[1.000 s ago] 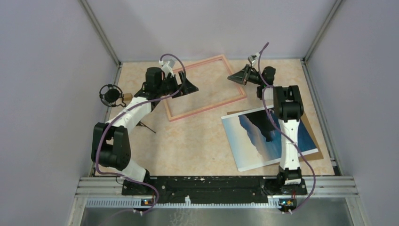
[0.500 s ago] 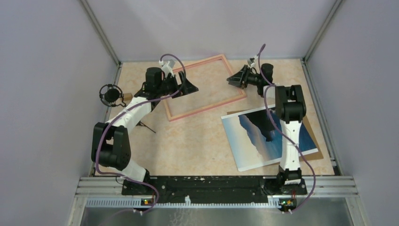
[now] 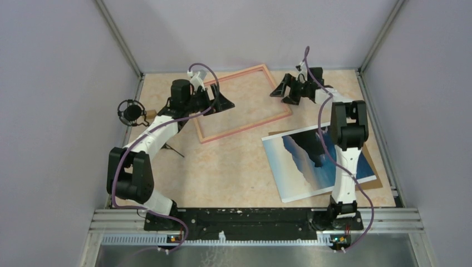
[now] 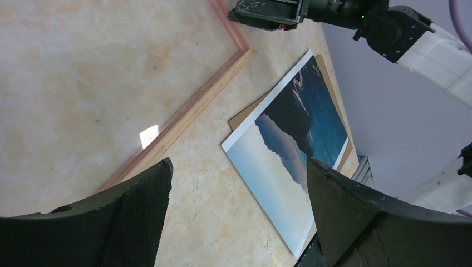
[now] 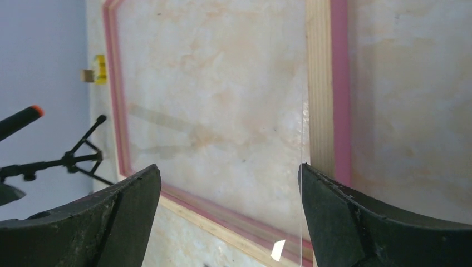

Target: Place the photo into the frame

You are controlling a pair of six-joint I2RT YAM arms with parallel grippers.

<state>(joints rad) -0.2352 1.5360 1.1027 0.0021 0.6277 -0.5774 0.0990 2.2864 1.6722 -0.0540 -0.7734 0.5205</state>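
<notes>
My left gripper [image 3: 225,102] and right gripper [image 3: 281,95] are wide open and empty, and I think the photo [image 3: 311,164] is light and bendy, best pinched at its white left border.

Frame [image 3: 245,127] — salmon-pink rails, pale wood inner edge; photo [image 3: 295,167] — deep blue sky, dark cloud, white mist, white border; backing board [image 4: 243,115] plain brown; surface [image 3: 234,167] beige, marbled with orange veins; left end effector [image 4: 236,189] and right end effector [image 5: 228,211] matte black.
</notes>
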